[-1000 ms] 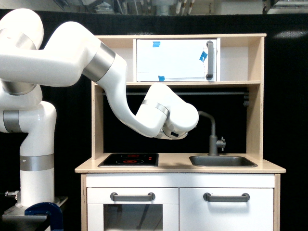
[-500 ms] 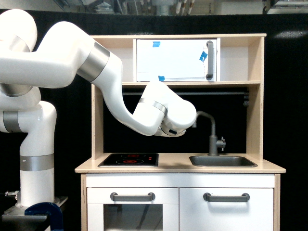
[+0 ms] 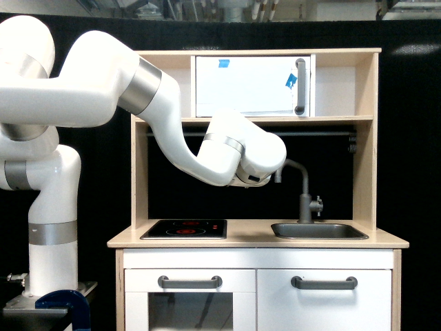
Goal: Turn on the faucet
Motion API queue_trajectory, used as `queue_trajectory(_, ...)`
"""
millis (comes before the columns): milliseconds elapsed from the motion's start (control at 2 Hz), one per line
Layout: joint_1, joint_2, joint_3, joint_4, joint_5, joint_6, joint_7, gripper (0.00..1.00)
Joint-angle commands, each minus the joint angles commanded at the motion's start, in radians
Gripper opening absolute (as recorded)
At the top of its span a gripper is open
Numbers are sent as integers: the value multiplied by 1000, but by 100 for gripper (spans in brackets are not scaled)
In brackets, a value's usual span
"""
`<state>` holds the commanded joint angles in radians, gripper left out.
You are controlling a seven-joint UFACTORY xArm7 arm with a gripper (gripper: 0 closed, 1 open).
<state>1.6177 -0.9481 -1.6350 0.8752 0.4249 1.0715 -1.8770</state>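
In the exterior view I see the faucet standing at the back edge of the surface, just behind the sink toward the exterior view's right: a tall, slim, dark grey tap with a hooked gooseneck spout and a small lever knob on its side. I judge it rigid, light plastic fixed in place, so I would nudge only the knob, gently. I cannot tell the gripper's state; it is hidden behind the white wrist.

A tall, slim dark grey toy faucet stands upright behind the sink, its gooseneck spout hooking toward the exterior view's left, small lever knob on its right.
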Motion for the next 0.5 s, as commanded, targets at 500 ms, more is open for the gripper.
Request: queue_trajectory(500,50,-30,50,10,-7,-61,68,100)
